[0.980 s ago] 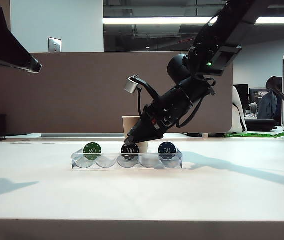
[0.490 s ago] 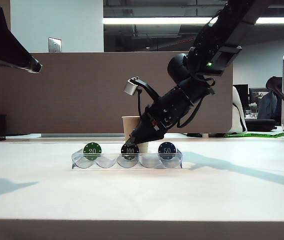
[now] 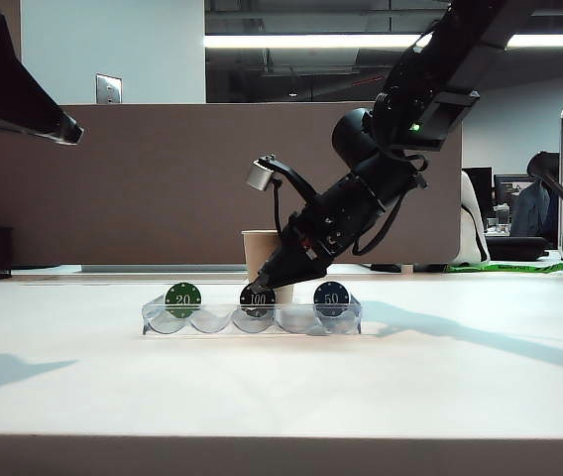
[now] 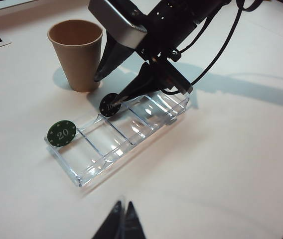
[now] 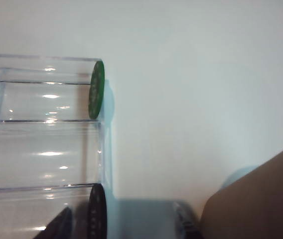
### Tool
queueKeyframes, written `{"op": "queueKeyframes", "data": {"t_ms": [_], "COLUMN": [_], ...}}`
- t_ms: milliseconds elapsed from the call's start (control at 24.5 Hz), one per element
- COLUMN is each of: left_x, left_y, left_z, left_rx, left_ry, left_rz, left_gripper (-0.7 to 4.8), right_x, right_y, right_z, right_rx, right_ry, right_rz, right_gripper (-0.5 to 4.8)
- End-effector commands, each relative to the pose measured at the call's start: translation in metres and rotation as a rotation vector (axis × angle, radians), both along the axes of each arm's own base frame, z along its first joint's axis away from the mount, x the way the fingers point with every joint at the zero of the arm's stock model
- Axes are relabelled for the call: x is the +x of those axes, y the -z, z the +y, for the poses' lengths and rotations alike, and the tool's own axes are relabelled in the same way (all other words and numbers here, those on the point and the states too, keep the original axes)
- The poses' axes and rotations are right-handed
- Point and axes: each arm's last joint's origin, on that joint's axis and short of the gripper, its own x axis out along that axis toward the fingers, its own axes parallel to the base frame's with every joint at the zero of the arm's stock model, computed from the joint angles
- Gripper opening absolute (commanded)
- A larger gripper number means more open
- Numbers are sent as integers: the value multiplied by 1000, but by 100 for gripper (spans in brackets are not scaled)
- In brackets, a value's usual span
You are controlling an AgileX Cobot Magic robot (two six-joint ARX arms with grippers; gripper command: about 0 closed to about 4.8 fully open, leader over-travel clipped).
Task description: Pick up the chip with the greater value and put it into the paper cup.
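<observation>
A clear plastic chip tray sits on a white table at the centre of the exterior view, holding three upright chips: a green 20 chip at its left end, the black 100 chip in the middle, and a dark blue 50 chip at the right; the tan paper cup stands upright just behind the tray, partly hidden by the arm; the right end effector slants down from the upper right, its two fingers spread wide and straddling the black chip, one finger on each face, nothing grasped yet; in the left wrist view the black chip stands between the dark finger tips, with the cup near it at upper left; the left end effector hangs well apart at the bottom edge of that view, fingers pressed together and empty; to do this step well, the fingers should likely centre on the chip's faces, close squarely without nudging the tray wall, then lift straight up before swinging to the cup.
</observation>
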Motion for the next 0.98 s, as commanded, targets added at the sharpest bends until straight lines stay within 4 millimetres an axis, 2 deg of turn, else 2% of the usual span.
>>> {"op": "queueKeyframes", "data": {"t_ms": [41,286,490,735,899,980], "left_x": [0,0,0,0,0,0], "left_y": [-2,-2,-2,-2,-2,-2], "left_z": [0,0,0,0,0,0], "left_rx": [-6,-6,-6,-6,-6,-6], "left_ry": [6,6,6,5,5,5], "left_rz": [-15,-15,-15,-15,-15,-15], "left_gripper": [-5,-5,-5,-5,-5,-6], "right_x": [0,0,1,2,2,2], "right_y": [-1,0,11,10,10,10], "right_z": [0,0,0,1,1,1], "right_rx": [8,7,1,7,6,7], "right_ry": [5,8,20,21,21,21], "right_rz": [16,22,65,61,62,62], "right_gripper": [263,263,261,260,198,198]}}
